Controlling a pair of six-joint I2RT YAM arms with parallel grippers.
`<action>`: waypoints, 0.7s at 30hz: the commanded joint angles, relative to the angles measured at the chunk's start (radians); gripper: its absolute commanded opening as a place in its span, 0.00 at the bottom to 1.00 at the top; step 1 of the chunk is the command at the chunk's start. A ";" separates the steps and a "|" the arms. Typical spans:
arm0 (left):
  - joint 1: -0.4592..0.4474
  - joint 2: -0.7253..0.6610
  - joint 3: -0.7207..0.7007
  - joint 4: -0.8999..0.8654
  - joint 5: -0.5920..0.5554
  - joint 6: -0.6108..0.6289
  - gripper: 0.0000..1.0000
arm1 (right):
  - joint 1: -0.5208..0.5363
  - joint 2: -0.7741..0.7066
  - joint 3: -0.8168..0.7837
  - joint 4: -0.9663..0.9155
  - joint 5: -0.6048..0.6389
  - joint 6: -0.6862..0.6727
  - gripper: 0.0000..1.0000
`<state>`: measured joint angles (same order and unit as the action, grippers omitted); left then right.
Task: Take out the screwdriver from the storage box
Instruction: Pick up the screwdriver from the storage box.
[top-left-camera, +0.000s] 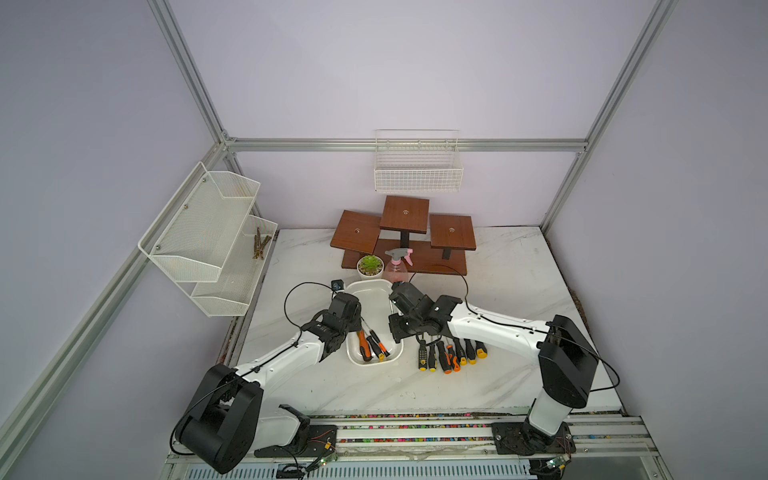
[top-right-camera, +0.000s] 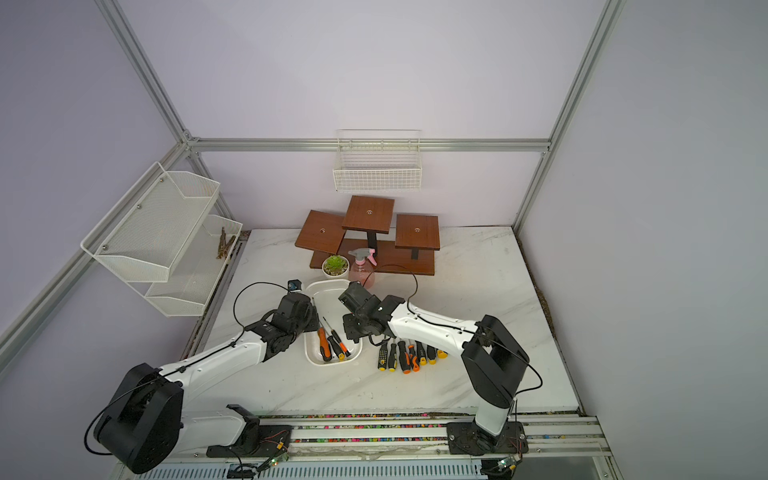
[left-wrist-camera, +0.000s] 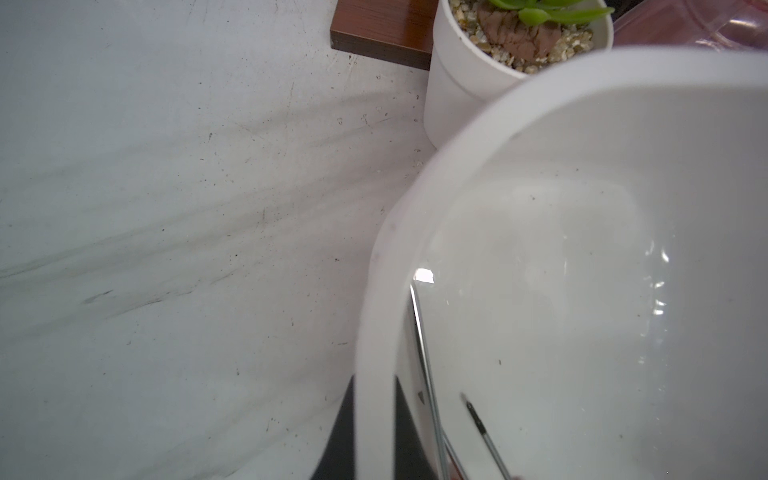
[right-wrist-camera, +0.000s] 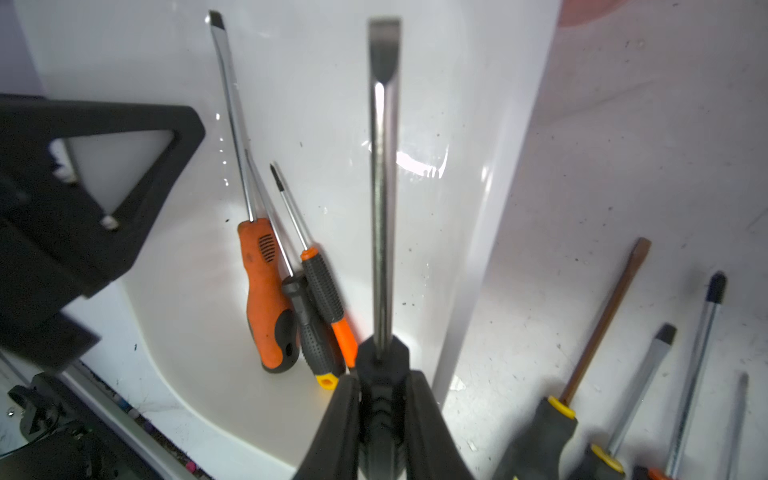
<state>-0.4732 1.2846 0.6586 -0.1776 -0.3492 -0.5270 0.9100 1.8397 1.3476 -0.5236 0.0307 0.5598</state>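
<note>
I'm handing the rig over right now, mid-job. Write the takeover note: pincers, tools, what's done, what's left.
Left pincer: shut on the storage box rim, apparently steadying it.
Right pincer: shut on the black-handled screwdriver, shaft over the box.
In the box: three screwdrivers at its near end.
Beside the box: row of screwdrivers.
Done: grasp. Left: carry it clear of the box, probably set it by the row.
</note>
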 joint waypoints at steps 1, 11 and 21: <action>0.001 0.005 0.041 0.024 -0.010 0.025 0.00 | -0.004 -0.067 -0.028 -0.005 -0.006 -0.014 0.00; 0.001 0.027 0.039 0.052 -0.003 0.027 0.00 | -0.005 -0.238 -0.086 -0.096 -0.028 -0.059 0.00; 0.001 0.024 0.036 0.069 0.010 0.034 0.00 | -0.058 -0.407 -0.181 -0.228 0.089 -0.092 0.00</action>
<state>-0.4732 1.3109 0.6601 -0.1585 -0.3447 -0.5121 0.8810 1.4727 1.1851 -0.6857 0.0628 0.4969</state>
